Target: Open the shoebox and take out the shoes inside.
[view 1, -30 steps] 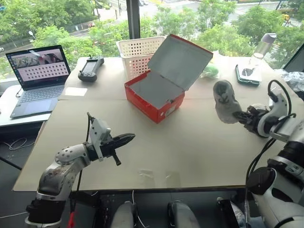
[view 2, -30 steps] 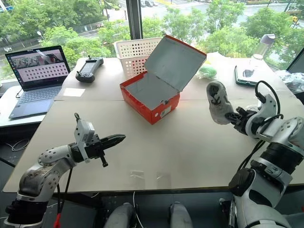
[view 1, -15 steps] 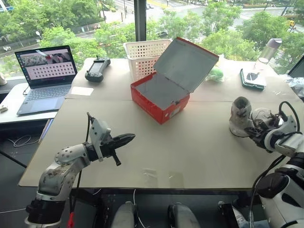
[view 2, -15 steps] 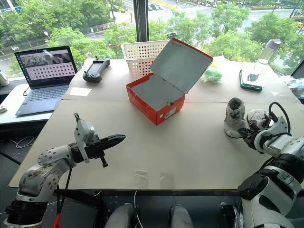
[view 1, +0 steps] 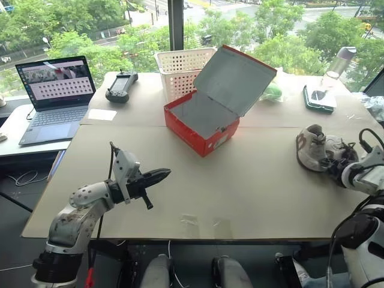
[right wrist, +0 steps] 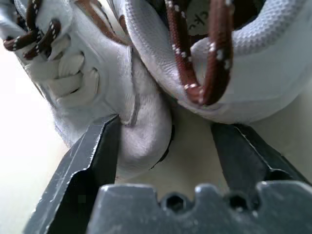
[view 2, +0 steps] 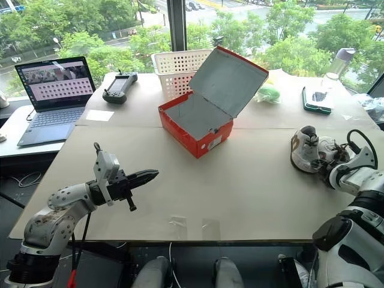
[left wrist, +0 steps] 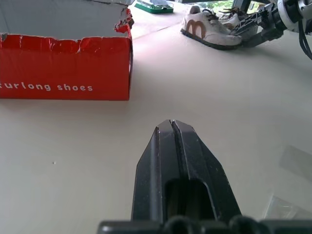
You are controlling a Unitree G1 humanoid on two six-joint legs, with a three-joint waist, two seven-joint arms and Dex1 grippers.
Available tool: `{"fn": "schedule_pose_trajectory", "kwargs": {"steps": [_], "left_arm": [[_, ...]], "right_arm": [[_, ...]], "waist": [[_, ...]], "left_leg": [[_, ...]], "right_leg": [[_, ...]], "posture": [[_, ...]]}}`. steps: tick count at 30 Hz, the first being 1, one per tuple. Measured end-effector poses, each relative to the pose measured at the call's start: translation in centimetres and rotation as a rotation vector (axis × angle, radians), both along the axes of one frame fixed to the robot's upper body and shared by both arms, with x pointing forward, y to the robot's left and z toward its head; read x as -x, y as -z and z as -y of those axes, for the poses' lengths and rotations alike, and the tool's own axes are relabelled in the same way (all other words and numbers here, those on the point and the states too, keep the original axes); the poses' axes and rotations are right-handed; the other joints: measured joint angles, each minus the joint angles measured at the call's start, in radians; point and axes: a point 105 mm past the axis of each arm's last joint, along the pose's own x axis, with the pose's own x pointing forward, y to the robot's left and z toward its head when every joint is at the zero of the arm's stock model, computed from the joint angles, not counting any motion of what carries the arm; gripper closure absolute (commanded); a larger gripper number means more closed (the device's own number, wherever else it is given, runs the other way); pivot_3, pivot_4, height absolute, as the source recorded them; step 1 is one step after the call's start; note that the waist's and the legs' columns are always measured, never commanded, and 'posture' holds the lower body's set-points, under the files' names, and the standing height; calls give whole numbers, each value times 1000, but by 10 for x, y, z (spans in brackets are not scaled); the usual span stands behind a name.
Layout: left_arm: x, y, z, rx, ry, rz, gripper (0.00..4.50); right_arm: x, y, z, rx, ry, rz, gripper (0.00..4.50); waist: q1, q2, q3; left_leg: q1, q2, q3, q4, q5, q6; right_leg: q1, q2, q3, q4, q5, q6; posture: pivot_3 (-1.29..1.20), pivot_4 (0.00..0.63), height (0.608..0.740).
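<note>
Your right gripper [right wrist: 165, 141] has its jaws spread apart at the toe of one shoe and the heel of the other [view 2: 312, 150], which lie together on the table [view 2: 240, 180] directly ahead of it; one finger [right wrist: 92, 151] touches the side of that toe, and the other stands clear of it with a gap of tabletop between. Brown laces hang just above the fingers. Nothing is pinched there. Your left gripper [view 1: 159, 177] hovers over the near part of the table with its two black fingers pressed together, holding nothing. Straight ahead of that gripper, well apart from it, stands the shoebox [view 1: 201, 117], its red front wall facing the fingertips and its hinged lid tilted up and back, the grey-white inside exposed. Seen from your left gripper, the shoes sit far off to its right, beyond the shoebox's corner.
</note>
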Motion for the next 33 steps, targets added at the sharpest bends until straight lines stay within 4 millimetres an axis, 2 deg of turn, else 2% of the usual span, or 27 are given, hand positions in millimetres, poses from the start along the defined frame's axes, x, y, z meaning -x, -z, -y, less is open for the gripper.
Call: {"fn": "schedule_pose_trajectory", "kwargs": {"steps": [4,8,10,12,17,21,24,29,33], "left_arm": [[0,0,0,-2,0,1,4500],[0,-1,0,-5,2,5,4500],[0,-2,0,-7,2,6,4500],[0,-2,0,-8,7,7,4500],[-2,-4,0,-9,12,14,4500],[-2,-5,0,-9,20,17,4500],[-2,-5,1,-9,30,17,4500],[0,-6,1,-14,50,16,4500],[-12,-8,-4,-1,-31,51,4500]], "right_arm": [[6,-10,4,55,-35,4,1130],[17,-48,3,155,-152,81,1130],[22,-69,-3,214,-223,119,1130],[28,-80,-12,275,-308,136,1130],[44,-74,-68,377,-679,169,1130],[50,-73,-101,456,-853,225,1130],[50,-76,-110,479,-893,268,1130],[52,-70,-112,474,-898,264,1130],[45,-71,-112,526,-877,287,1130]], "waist": [[1,0,0],[0,1,0],[0,1,0],[-2,1,0],[-4,1,0],[-4,1,0],[0,1,0],[9,1,0],[10,1,0]], "left_leg": [[-1,0,0,0,0,0],[-1,0,0,-1,0,1],[-1,1,0,-1,0,1],[-1,1,0,-1,0,0],[0,1,-2,-1,0,0],[0,1,-2,0,-1,0],[0,1,-2,0,-1,0],[-1,1,-1,-1,-1,0],[0,1,-1,0,-1,0]], "right_leg": [[-1,0,0,0,0,0],[-2,0,1,0,0,0],[-2,0,0,0,0,0],[-1,0,0,0,0,0],[-1,0,1,0,0,0],[-2,0,1,0,0,0],[-2,0,0,-1,0,0],[-2,0,0,-1,0,0],[-2,0,0,-1,0,0]], "posture": [[0,150,733],[0,150,733],[0,150,733],[0,150,733],[0,150,733],[0,150,733],[0,150,733],[0,150,733],[0,150,733]]}}
